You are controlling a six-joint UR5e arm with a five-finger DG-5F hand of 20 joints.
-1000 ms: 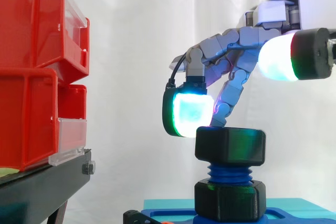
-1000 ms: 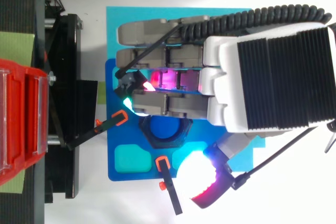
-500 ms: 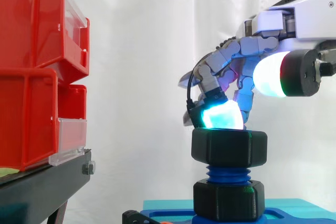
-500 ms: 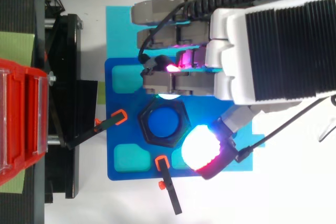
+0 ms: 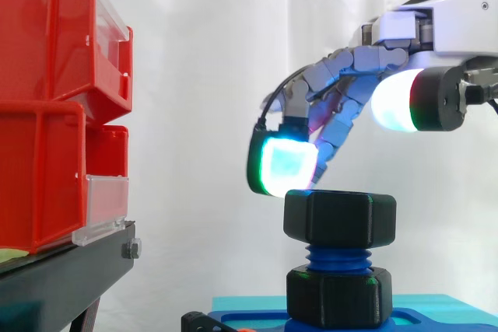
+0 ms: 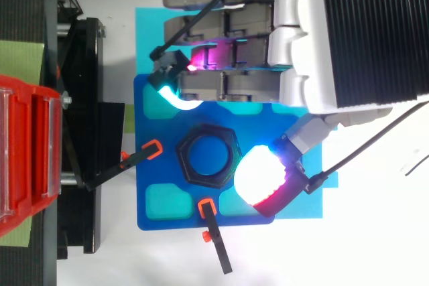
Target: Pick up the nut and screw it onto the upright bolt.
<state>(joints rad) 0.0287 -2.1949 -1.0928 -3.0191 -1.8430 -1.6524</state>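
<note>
Side view, largest first.

- Red bins [image 5: 54, 106] stacked at left on the black stand [image 5: 70, 277], well apart from the work.
- Hand [image 5: 366, 60] reaches in from the right and hovers over the bolt. Its fingers [image 5: 286, 165] are bent loosely downward, with the glowing pad just above the nut's left shoulder and a thin gap beneath it. They are spread and hold nothing.
- From the top view the fingers lie on the far side of the nut and the thumb pad [image 6: 261, 182] sits near-right of it. None of them closes on a flat.
- Blue fixture plate [image 6: 151, 195] lies on the white counter [image 6: 375, 246], held by two orange-tipped clamps [image 6: 151, 150] at its left and near edges.
- Nut [image 5: 339, 219], black and hexagonal, sits level on top of the upright bolt [image 5: 336, 256]. Blue thread shows between it and a black hex collar [image 5: 339, 297] at the bolt's foot.
- From above, the bolt's blue end is visible through the nut's bore.

Judgement: the pick-up is done, since the nut is already started on the thread. The step in hand is the screwing-down, and several turns of thread are left.

The next move calls for drawing the hand up and away from the nut.
</note>
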